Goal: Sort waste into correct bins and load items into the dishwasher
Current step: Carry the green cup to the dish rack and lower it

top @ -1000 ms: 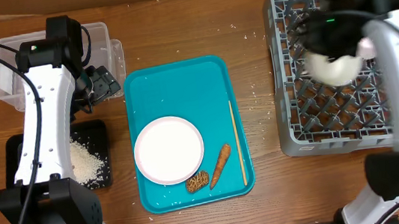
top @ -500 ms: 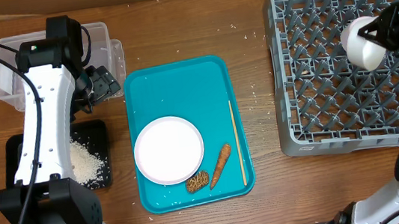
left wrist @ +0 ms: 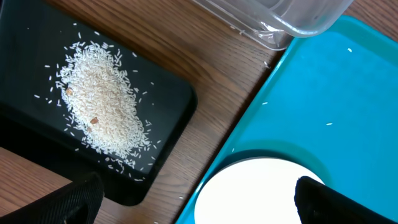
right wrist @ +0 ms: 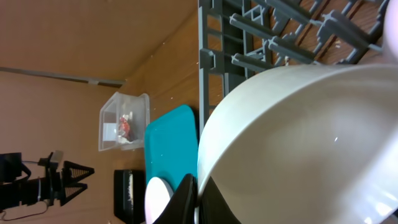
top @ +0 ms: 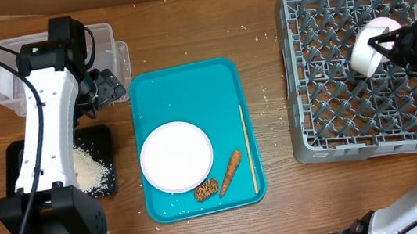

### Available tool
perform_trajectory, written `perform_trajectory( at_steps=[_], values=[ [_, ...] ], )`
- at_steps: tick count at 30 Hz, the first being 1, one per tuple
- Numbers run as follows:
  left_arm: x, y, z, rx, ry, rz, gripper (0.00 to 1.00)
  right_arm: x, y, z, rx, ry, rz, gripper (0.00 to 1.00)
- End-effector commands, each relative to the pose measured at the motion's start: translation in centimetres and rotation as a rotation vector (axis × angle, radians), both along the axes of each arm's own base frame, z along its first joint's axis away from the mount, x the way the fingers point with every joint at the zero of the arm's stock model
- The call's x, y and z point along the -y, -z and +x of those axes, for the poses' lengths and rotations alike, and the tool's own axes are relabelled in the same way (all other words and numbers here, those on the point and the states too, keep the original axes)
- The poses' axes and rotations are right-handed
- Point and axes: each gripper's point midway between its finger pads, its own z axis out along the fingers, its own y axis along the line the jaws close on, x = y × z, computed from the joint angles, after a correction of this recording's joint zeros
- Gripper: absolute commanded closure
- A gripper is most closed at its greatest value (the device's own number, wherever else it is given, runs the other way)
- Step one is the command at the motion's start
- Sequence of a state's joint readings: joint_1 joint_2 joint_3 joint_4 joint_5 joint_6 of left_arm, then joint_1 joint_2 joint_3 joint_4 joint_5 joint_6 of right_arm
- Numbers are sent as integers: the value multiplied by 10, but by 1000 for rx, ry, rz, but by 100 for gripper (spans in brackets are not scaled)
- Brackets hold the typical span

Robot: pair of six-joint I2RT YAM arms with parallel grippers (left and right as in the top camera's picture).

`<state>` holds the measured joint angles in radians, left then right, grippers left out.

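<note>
My right gripper (top: 394,45) is shut on the rim of a white bowl (top: 368,47), holding it on its side above the grey dish rack (top: 330,79). In the right wrist view the bowl (right wrist: 298,143) fills the lower right of the frame, and the fingertips (right wrist: 198,200) pinch its edge. My left gripper (top: 106,85) hangs open and empty between the clear tub (top: 4,89) and the teal tray (top: 189,88). A white plate (top: 176,156), a carrot-like piece (top: 230,172) and a brown lump (top: 206,189) lie on that tray. Rice (left wrist: 102,106) is piled on the black tray (left wrist: 25,118).
A thin wooden stick (top: 248,148) lies along the teal tray's right side. A red-and-white wrapper (right wrist: 126,126) sits inside the clear tub (right wrist: 124,106). Stray rice grains dot the wooden table (top: 263,40) near the rack.
The right arm swung from over the rack's left part to its middle, carrying the bowl rightward and tipping it on its side. The left arm has not moved.
</note>
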<state>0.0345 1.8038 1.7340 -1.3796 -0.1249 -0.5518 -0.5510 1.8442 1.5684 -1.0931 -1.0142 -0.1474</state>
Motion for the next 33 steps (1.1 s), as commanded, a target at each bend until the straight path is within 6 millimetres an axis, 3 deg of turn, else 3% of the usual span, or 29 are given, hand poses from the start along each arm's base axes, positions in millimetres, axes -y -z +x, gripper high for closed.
perform_trajectory(
  at_steps=[1, 12, 33],
  values=[
    [-1, 0, -1, 1, -17, 11, 0, 3, 4, -1, -2, 2, 38, 96],
    [-1, 0, -1, 1, -16, 11, 0, 13, 22, -7, -102, 44, -33, 96],
    [-1, 0, -1, 1, -16, 11, 0, 33, 23, -14, -153, 130, 12, 96]
  ],
)
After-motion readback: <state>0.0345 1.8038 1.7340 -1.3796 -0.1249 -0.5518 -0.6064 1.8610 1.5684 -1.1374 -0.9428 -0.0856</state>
